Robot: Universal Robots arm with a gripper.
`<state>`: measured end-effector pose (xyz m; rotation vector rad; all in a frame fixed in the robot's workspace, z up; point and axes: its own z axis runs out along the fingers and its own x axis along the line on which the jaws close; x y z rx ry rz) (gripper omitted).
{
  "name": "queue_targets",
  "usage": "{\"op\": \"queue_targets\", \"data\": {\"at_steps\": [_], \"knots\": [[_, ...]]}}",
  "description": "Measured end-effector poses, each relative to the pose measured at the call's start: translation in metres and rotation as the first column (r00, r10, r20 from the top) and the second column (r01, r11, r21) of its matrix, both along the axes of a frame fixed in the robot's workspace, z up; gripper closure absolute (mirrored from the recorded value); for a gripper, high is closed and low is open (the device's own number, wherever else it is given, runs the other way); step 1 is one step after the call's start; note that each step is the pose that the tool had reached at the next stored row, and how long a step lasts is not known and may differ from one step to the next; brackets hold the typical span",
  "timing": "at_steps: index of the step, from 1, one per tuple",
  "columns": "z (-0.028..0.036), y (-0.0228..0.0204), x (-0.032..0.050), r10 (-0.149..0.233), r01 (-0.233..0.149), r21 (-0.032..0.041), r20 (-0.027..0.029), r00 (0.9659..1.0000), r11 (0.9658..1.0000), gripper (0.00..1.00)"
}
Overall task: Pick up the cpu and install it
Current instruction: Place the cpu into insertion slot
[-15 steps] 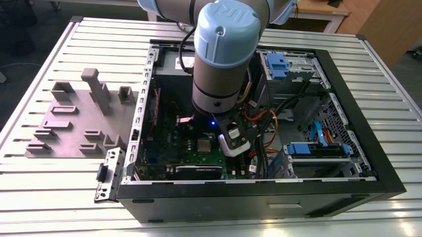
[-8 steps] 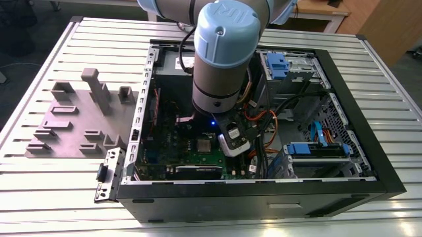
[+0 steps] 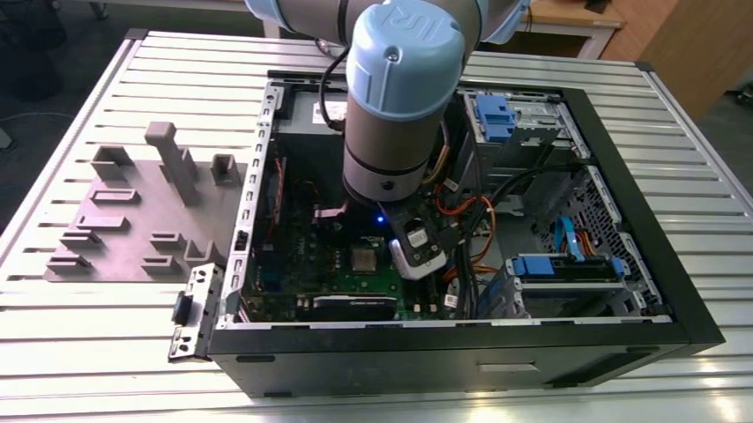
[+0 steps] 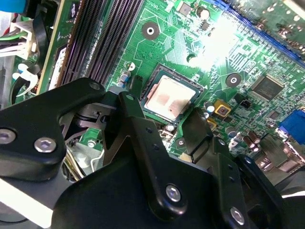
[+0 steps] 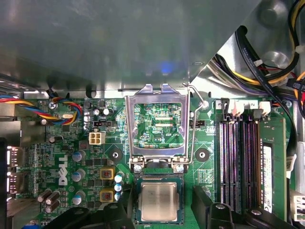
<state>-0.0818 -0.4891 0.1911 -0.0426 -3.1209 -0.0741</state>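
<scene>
Dull silvery metal cpu (image 5: 157, 201), glossy green motherboard (image 5: 209, 171) (shiny bare-metal socket frame (image 5: 155, 93) too)

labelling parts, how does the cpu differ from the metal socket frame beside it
The cpu is a solid square with a flat grey top; the socket frame is an open rectangle with the green motherboard showing through it. The cpu lies flat and seated; the socket frame is swung open beside it. Both are silvery metal.
</scene>
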Motion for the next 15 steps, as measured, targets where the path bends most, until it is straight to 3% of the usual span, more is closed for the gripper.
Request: {"op": "queue_targets", "data": {"at_steps": [15], "knots": [[0.0002,-0.0035,0.0,0.0,0.0,-0.0001,0.0,1.0,1.0,0.39]]}}
